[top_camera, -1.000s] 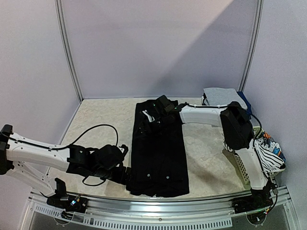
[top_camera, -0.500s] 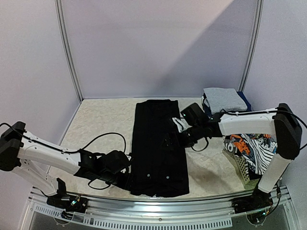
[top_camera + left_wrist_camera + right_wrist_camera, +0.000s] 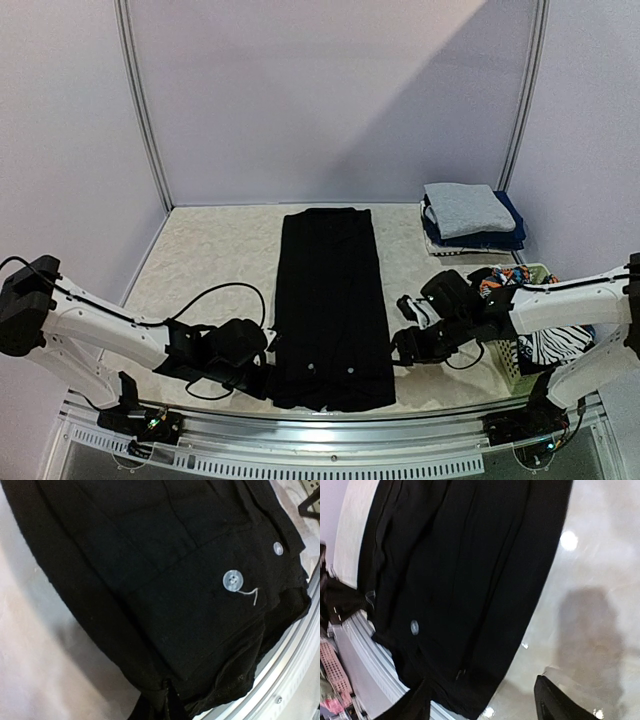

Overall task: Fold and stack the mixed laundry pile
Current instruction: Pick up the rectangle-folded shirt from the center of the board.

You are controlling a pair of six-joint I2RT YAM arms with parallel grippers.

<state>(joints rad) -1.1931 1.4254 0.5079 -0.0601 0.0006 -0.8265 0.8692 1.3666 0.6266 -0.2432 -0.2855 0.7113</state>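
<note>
A long black garment [image 3: 330, 300] with pale buttons [image 3: 231, 580] lies flat down the middle of the table. My left gripper [image 3: 266, 374] is at its near-left corner, shut on the black cloth's edge [image 3: 167, 705]. My right gripper [image 3: 401, 351] hangs low beside the garment's near-right edge, open. In the right wrist view that gripper [image 3: 485, 705] has the garment's right edge [image 3: 520, 630] between its spread fingers, one fingertip [image 3: 555, 702] over bare table. More laundry, printed and striped pieces [image 3: 555, 345], fills the basket on the right.
A folded stack, a grey piece [image 3: 468, 208] on navy ones [image 3: 505, 238], sits at the back right corner. The white lattice basket [image 3: 508, 362] stands at the right edge behind my right arm. A metal rail [image 3: 330, 415] runs along the near table edge.
My left gripper has shut on the garment's near-left corner. My right arm has swept from the garment's far end down to its near-right edge, leaving the cloth flat.
</note>
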